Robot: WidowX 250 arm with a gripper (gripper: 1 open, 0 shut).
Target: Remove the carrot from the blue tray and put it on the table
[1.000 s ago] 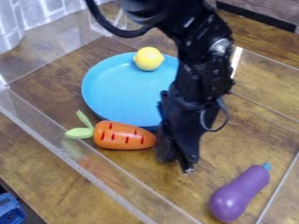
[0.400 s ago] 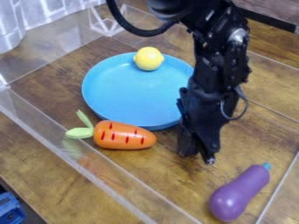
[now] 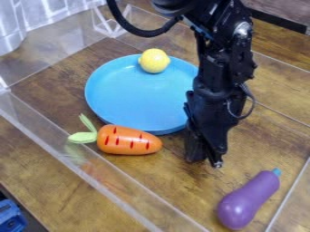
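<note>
At the lower left corner, blue object [image 3: 10,217]: only partly in view, past the clear wall [image 3: 87,168], too cut off to identify.
carrot [image 3: 129,140]: lay on its side on the table [image 3: 115,186], outside the blue tray, just beside its near rim; leafy green top pointed left, blunt orange end right, dark grooves up.
blue tray [image 3: 130,88]: sat flat on the table, yellow ball at its far edge; right side partly behind the arm.
yellow ball [image 3: 154,61]: rested at the tray's far rim; could not tell exactly how it sat against the rim.
gripper [image 3: 204,156]: pointed down, low over the table, right of the carrot and apart from it, near the tray's right side.
jaws: shut, carrot not in them; contact with the tabletop could not be told.
eggplant [image 3: 248,198]: purple, lay on the table right of the gripper, well apart from the tray, stem end pointed away.
change: gripper had moved right, away from the carrot's blunt end, compared with the first frame; carrot, tray, ball and eggplant looked unmoved.
</note>
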